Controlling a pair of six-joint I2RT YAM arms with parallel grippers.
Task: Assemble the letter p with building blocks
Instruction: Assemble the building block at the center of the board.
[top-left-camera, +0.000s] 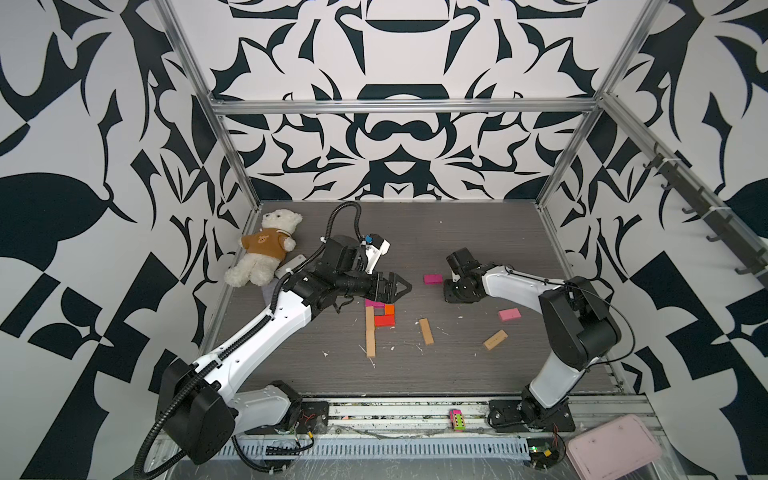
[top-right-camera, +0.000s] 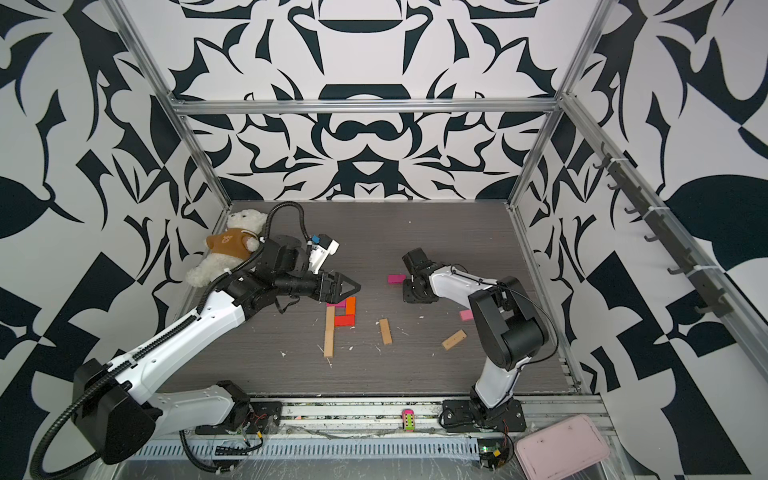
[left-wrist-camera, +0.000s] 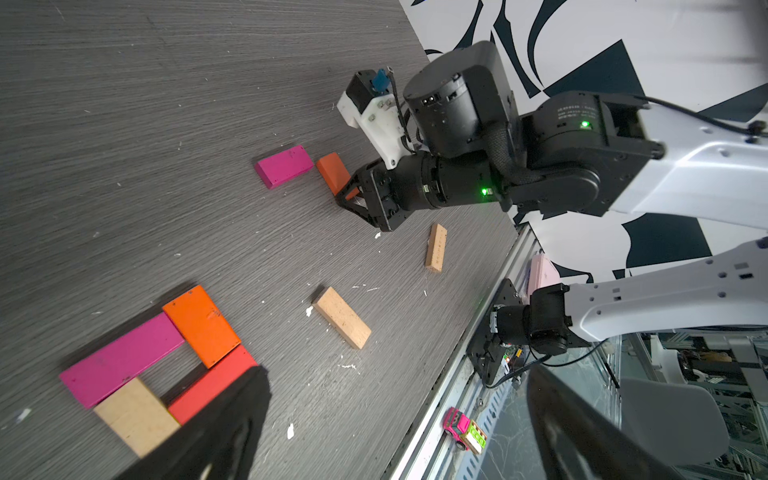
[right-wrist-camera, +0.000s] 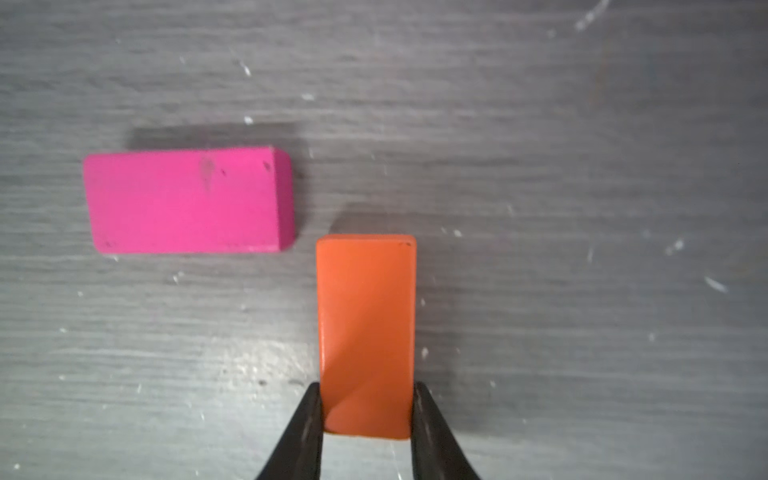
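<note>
A partial letter lies mid-table: a tan upright bar (top-left-camera: 370, 330), with magenta (left-wrist-camera: 120, 359), orange (top-left-camera: 389, 309) and red (top-left-camera: 384, 320) building blocks forming a loop at its top. My left gripper (top-left-camera: 406, 286) hovers open just over that loop; its fingers (left-wrist-camera: 224, 428) stand wide apart with nothing between them. My right gripper (right-wrist-camera: 368, 395) points down at the table, shut on one end of a second orange block (right-wrist-camera: 365, 311); the arm hides this block in both top views. A loose magenta block (right-wrist-camera: 187, 199) lies right beside it.
Loose blocks on the table: two tan bars (top-left-camera: 426, 331) (top-left-camera: 495, 339) and a light pink one (top-left-camera: 510, 314). A teddy bear (top-left-camera: 266, 249) lies at the back left. A toy car (top-left-camera: 456, 419) sits on the front rail, a pink tray (top-left-camera: 611, 446) at the front right.
</note>
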